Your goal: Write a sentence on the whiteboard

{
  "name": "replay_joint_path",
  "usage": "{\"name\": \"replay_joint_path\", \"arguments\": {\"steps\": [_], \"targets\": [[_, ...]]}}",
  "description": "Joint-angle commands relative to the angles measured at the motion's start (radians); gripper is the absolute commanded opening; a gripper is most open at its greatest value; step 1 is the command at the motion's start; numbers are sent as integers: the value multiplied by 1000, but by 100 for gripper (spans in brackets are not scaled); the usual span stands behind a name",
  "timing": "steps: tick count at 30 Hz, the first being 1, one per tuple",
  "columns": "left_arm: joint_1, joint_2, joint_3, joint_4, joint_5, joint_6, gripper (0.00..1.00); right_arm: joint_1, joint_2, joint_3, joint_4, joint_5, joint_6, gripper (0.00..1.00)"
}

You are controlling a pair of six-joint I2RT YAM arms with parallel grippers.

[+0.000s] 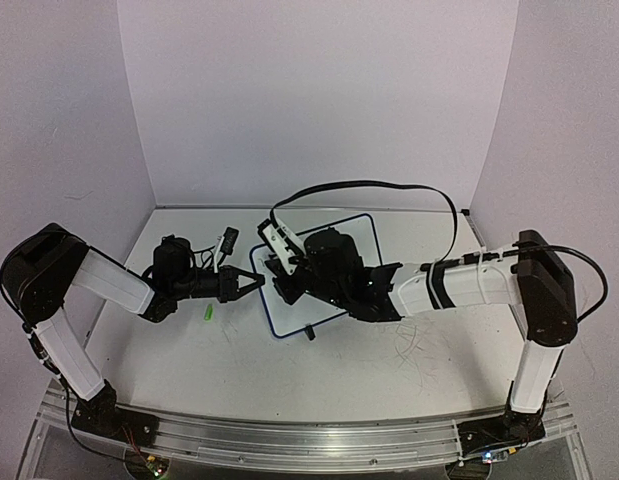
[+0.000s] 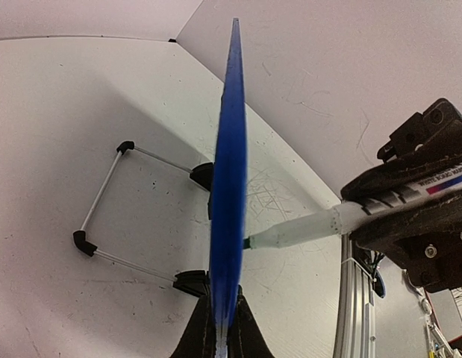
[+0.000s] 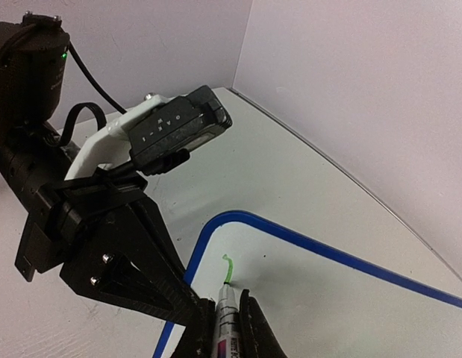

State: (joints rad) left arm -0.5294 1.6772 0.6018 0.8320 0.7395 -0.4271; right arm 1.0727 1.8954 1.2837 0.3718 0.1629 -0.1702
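Observation:
The whiteboard (image 1: 355,232) with its thin blue rim stands tilted at mid-table. My left gripper (image 1: 251,284) is shut on its left edge. The left wrist view shows the board edge-on as a blue strip (image 2: 229,171) pinched between the left gripper's (image 2: 225,294) jaws. My right gripper (image 3: 226,297) is shut on a white board marker (image 3: 224,335). The marker's tip touches the board face near its upper left corner. Of the sentence, only one short curved green stroke (image 3: 228,267) shows. The marker (image 2: 305,230) meets the board from the right side.
A small green marker cap (image 1: 207,313) lies on the table left of the board. The board's wire stand (image 2: 104,198) and black feet (image 2: 192,282) sit behind it. Grey scribbles (image 1: 414,345) mark the tabletop. White walls enclose the table; an aluminium rail (image 2: 354,313) runs along the near edge.

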Motion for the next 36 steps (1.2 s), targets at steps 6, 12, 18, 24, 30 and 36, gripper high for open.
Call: {"name": "replay_joint_path", "arguments": {"steps": [6,12,18,24,30,36], "targets": [[-9,-7,20,5,38,5,0,-2,-35,-12,4,34,18,0],[-9,1,22,4,38,6,0,-3,-125,-39,22,-38,41,0],[-9,1,24,3,39,7,0,-5,-112,-31,36,-29,40,0],[-9,-6,18,3,36,7,0,-4,-59,2,36,-29,45,0],[-9,-5,21,1,40,7,0,-4,-48,8,45,-5,41,0],[-9,-1,23,0,41,8,0,-5,-45,-4,63,27,37,0]]}}
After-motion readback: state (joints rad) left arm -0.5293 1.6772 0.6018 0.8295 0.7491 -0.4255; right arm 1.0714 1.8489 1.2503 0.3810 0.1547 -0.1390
